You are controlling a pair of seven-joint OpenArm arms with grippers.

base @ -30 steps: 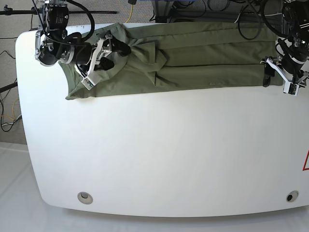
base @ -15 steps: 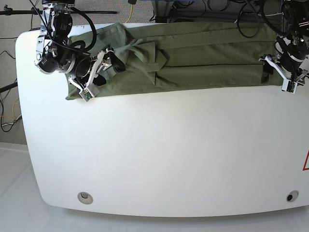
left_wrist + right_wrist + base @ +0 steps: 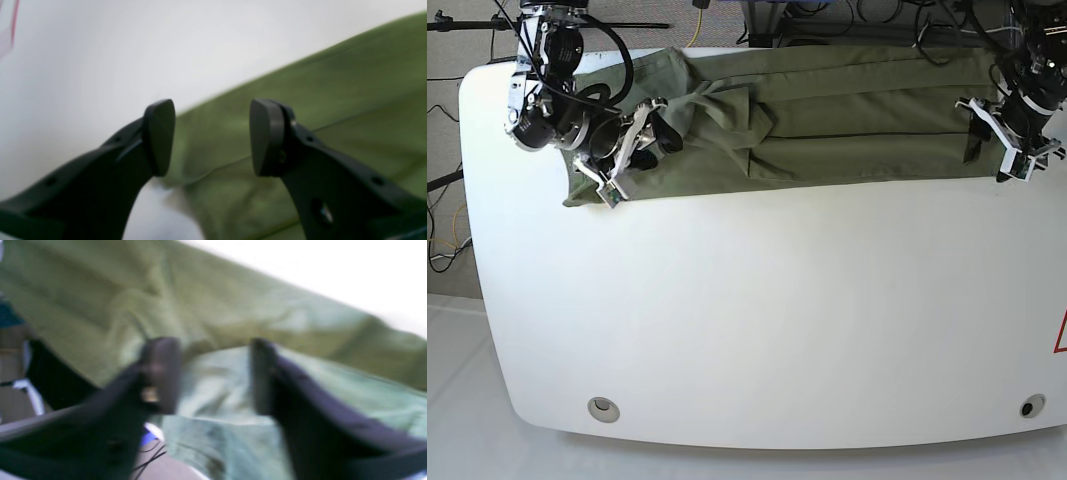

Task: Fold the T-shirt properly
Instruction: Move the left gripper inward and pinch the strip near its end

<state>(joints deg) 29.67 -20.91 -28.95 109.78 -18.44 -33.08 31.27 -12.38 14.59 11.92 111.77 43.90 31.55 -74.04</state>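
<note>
Your T-shirt [image 3: 827,120] is lying folded along the table's [image 3: 757,320] far edge. Left gripper [image 3: 211,136] and right gripper [image 3: 213,376] are both hovering spread (nothing pinched) over its ends.

Olive-green T-shirt [image 3: 847,115], folded lengthwise, lying flat

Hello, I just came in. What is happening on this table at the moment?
A two-armed robot is working on an olive-green T-shirt that lies as a long folded band along the far edge of the white table. The right gripper is over the end with the bunched cloth, and the left gripper is at the opposite end. Both have their jaws apart well above the cloth; neither shows a closed grip yet.
</note>
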